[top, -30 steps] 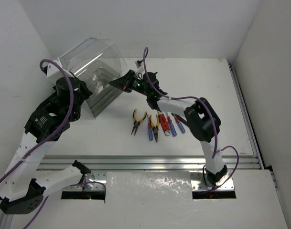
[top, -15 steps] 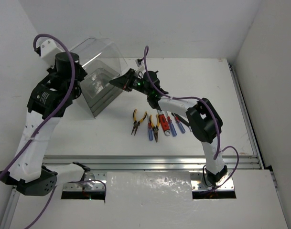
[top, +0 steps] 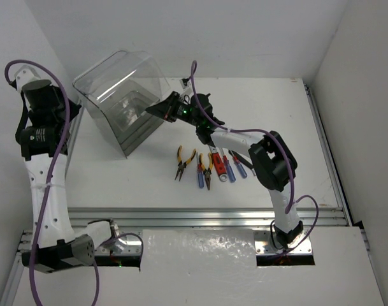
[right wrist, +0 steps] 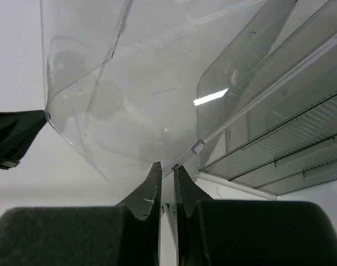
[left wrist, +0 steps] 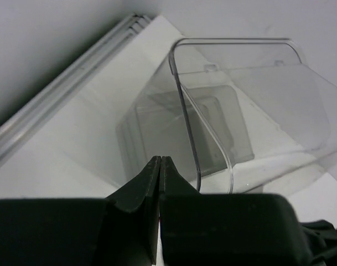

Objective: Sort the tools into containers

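Glossy clear plastic box [top: 117, 83], matt table [top: 276, 108]

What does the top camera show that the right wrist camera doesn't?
Only the top view shows the row of tools on the table and the raised left arm. Only the right wrist view shows the ribbing on the stacked trays and its fingertips pinching the rim of the clear box. Both show the clear box and the right gripper.

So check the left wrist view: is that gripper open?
No, the left gripper's fingertips meet with no gap, away from the clear box.
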`<control>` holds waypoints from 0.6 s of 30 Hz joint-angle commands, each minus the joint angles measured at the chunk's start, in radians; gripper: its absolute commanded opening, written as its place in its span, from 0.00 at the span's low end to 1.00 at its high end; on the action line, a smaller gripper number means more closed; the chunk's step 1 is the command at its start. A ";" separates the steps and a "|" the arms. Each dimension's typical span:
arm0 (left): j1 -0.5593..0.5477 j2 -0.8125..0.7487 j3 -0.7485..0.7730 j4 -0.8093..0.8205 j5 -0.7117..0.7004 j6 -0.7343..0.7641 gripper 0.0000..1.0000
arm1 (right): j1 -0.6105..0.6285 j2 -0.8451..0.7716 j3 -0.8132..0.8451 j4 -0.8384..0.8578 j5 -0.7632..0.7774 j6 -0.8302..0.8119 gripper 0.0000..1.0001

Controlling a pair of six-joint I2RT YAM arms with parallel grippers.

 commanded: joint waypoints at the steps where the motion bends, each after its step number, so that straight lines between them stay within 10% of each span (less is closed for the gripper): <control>1: 0.073 -0.036 -0.103 0.166 0.325 -0.010 0.00 | 0.008 -0.078 0.066 0.078 -0.026 -0.052 0.00; 8: 0.226 -0.051 -0.250 0.326 0.684 -0.107 0.00 | 0.008 -0.098 0.073 0.045 -0.044 -0.079 0.00; 18: 0.246 -0.051 -0.338 0.483 0.843 -0.174 0.00 | 0.005 -0.095 0.069 0.044 -0.053 -0.081 0.00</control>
